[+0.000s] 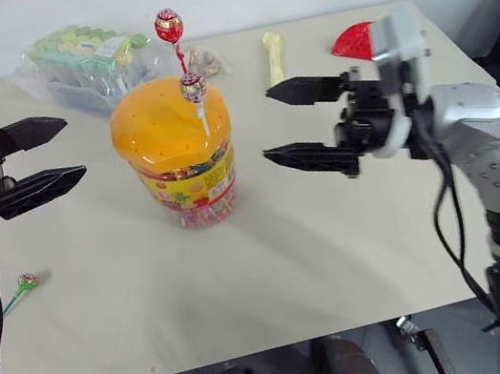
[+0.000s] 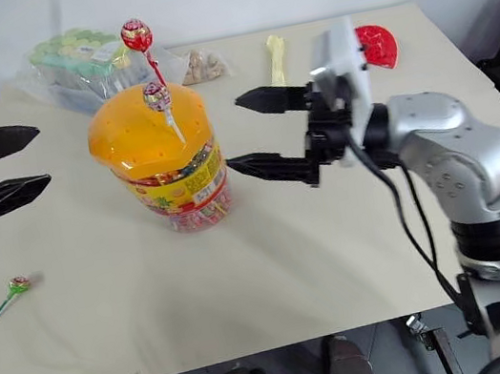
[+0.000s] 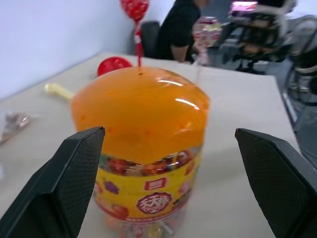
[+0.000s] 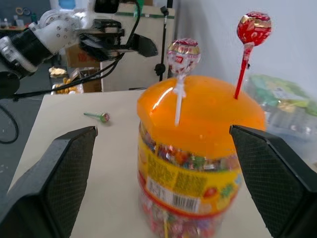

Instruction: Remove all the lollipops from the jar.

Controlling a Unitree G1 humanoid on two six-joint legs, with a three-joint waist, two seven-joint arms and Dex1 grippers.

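**Two lollipops left standing in the lid**

Left gripper (image 1: 77,150) hangs wide and empty beside the jar (image 1: 183,165) mid-counter (image 1: 338,249). The green lollipop (image 1: 25,283) already lies out near it. White lollipop (image 1: 193,88) and red lollipop (image 1: 169,27) stand in the lid. Right gripper (image 1: 268,126) is wide, empty. Risk: those spread fingers bump the jar and tip it. The left wrist view adds a seated person beyond.

Left gripper (image 1: 58,150) and right gripper (image 1: 281,123) both gape wide, level.
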